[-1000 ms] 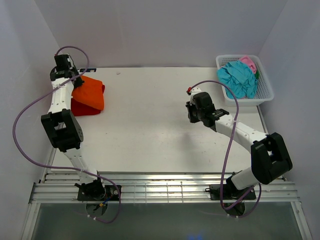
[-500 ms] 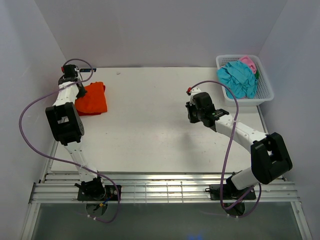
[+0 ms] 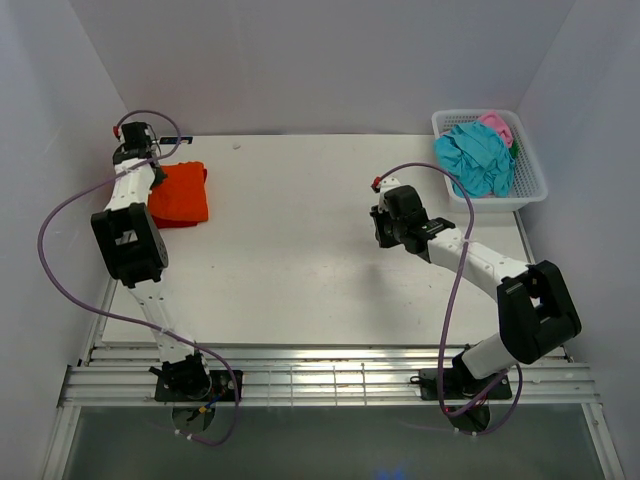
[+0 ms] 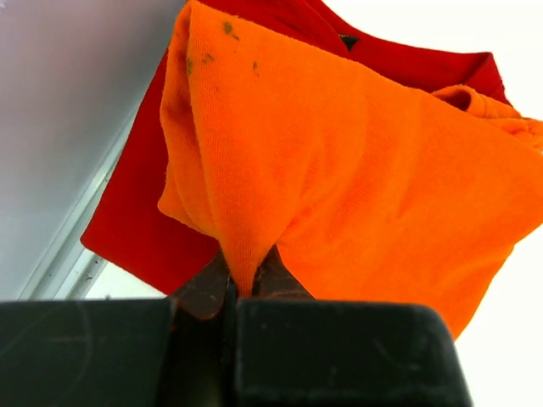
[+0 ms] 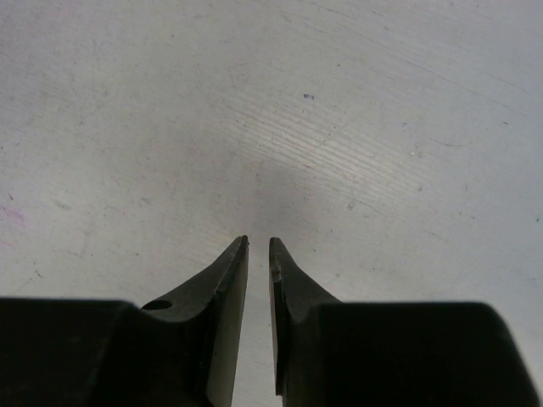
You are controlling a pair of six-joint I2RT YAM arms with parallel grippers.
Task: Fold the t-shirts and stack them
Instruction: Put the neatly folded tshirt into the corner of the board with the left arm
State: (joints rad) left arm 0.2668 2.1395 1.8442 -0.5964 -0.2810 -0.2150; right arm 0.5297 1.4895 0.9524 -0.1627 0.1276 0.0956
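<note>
The orange t-shirt [image 3: 182, 190] lies folded on top of the deep red t-shirt [image 3: 172, 221] at the table's far left. My left gripper [image 3: 153, 172] is at the orange shirt's far-left corner. In the left wrist view the gripper [image 4: 242, 271] is shut on a pinched fold of the orange t-shirt [image 4: 356, 153], with the red t-shirt [image 4: 136, 220] under it. My right gripper [image 3: 381, 226] hovers over bare table right of centre. In the right wrist view the gripper [image 5: 259, 242] is empty, its jaws a narrow slit apart. A teal t-shirt [image 3: 478, 158] and a pink one [image 3: 497, 124] lie in the basket.
The white lattice basket [image 3: 530, 192] stands at the far right corner. White walls close in the table at the left, back and right. The shirt stack lies close to the left wall. A purple cable loops off each arm.
My left gripper has moved along the far-left corner with the orange shirt, which now lies flatter and squarer on the red one. The right arm has barely moved.
</note>
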